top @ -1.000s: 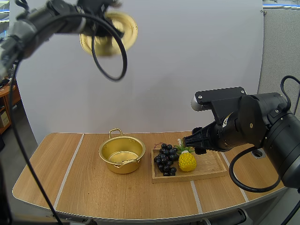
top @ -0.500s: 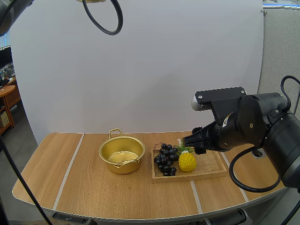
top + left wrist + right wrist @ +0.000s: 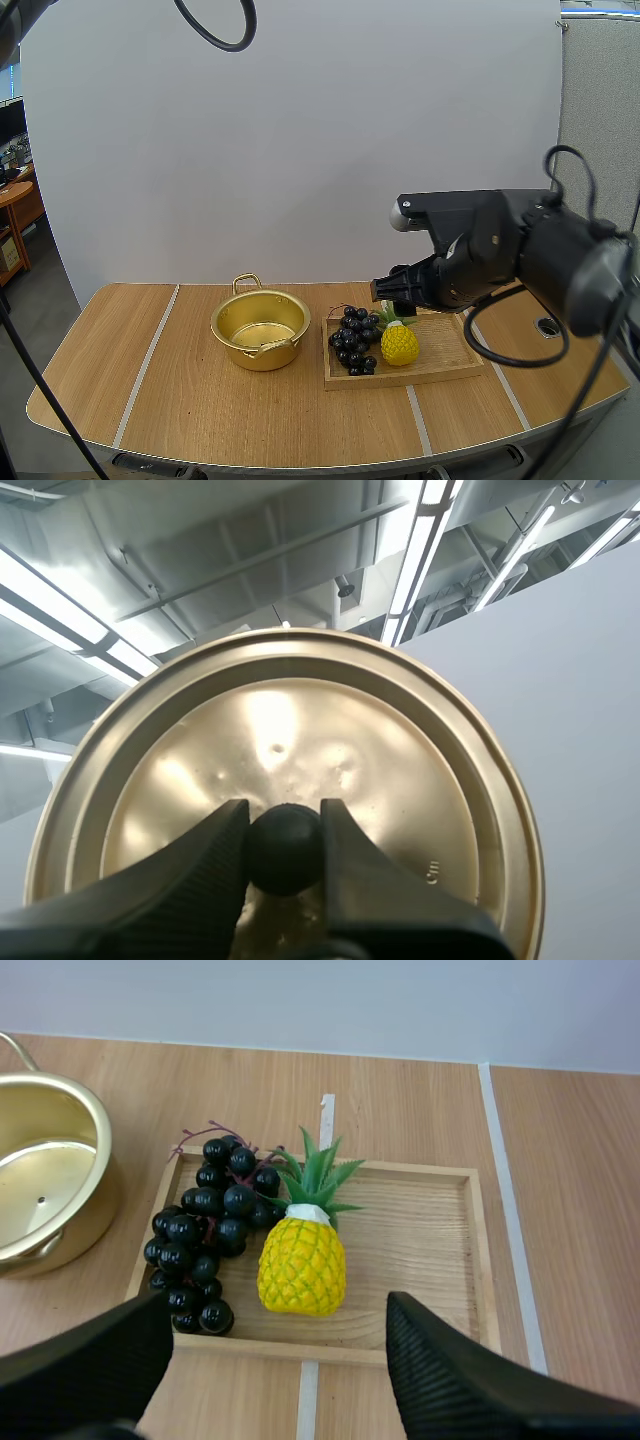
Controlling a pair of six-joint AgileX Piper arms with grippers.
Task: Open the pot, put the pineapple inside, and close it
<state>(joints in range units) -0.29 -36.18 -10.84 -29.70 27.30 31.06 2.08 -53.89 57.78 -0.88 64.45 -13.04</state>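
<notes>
The gold pot (image 3: 260,328) stands open on the table, left of the wooden tray (image 3: 450,360). On the tray lie a yellow pineapple (image 3: 399,342) (image 3: 302,1260) and a bunch of dark grapes (image 3: 355,338) (image 3: 205,1230). My right gripper (image 3: 392,292) (image 3: 275,1360) hovers open above the pineapple, its fingers (image 3: 460,1380) spread wide. My left gripper (image 3: 283,850) is shut on the black knob (image 3: 285,847) of the gold lid (image 3: 400,780), held up high away from the table.
The pot's rim (image 3: 60,1160) sits just left of the tray in the right wrist view. Pale stripes (image 3: 150,350) run across the table. Bare wood lies in front of the pot and at the left end.
The left arm lifted the lid up out of the high view. The right arm has shifted left and forward, closer over the pineapple.
</notes>
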